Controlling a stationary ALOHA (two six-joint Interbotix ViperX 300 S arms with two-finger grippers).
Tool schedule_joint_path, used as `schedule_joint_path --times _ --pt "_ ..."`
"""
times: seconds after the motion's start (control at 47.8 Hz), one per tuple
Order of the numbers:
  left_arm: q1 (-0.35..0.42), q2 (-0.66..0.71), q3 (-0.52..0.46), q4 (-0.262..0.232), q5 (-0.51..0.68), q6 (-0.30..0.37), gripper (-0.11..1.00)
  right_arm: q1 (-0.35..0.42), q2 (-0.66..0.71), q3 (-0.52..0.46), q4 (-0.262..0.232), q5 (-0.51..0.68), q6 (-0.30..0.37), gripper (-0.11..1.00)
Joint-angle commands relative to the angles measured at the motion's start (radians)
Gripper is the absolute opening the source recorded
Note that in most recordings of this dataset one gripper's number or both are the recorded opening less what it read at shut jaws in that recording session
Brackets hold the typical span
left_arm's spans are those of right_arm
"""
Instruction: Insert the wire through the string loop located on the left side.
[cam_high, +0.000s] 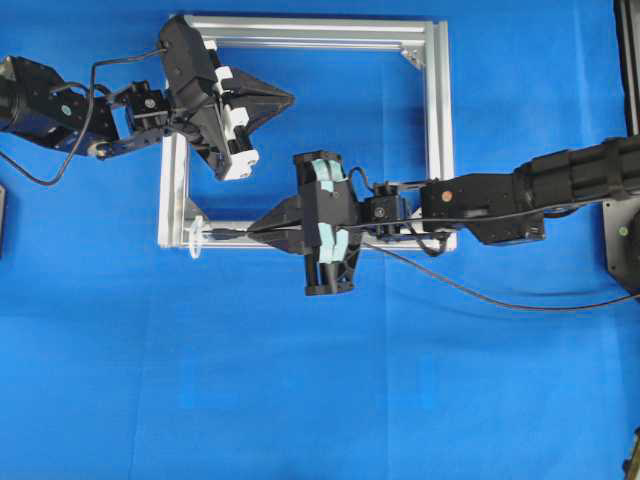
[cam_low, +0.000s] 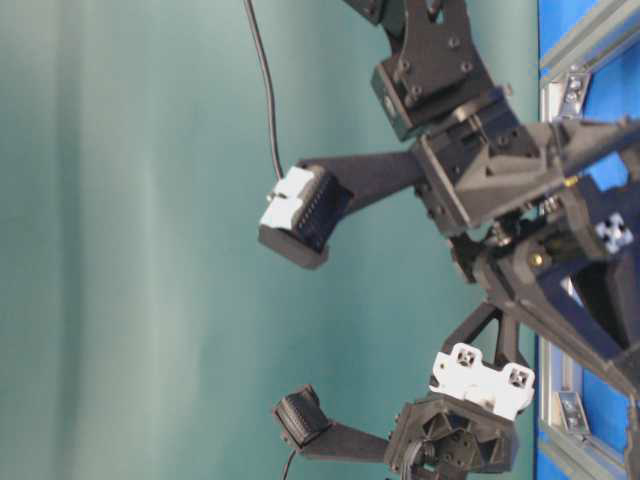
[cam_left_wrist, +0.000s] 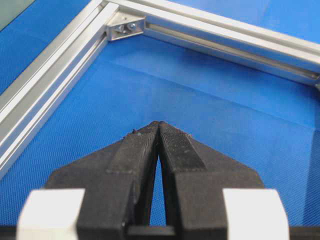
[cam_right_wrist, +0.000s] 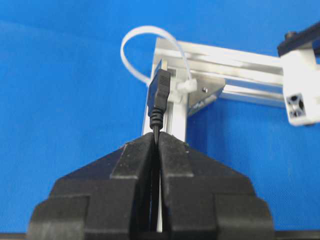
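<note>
Currently: right gripper (cam_right_wrist: 156, 137) pinching wire (cam_right_wrist: 159, 92) behind plug, string loop (cam_right_wrist: 150, 50) at 12 o'clock; flexing plug risks snagging. Left gripper (cam_left_wrist: 159, 127) pressed together, empty.

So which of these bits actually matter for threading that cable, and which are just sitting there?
In the job:
wire, pinched in the right gripper
string loop, white, at the frame's corner
aluminium frame, which carries the loop

Just there:
left gripper, shut on nothing
blue cloth
</note>
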Motion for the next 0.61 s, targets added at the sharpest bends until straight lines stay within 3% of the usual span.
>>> schedule_joint_path --times 0.0,0.586 --pt "-0.002 -0.031 -0.006 0.003 -0.003 -0.002 0.00 0.000 -0.008 -0.040 0.000 -0.005 0.000 -0.01" --pt "-0.002 -0.032 -0.006 0.003 -0.003 -0.002 0.00 0.000 0.117 -0.192 0.003 -0.003 0.000 -0.01"
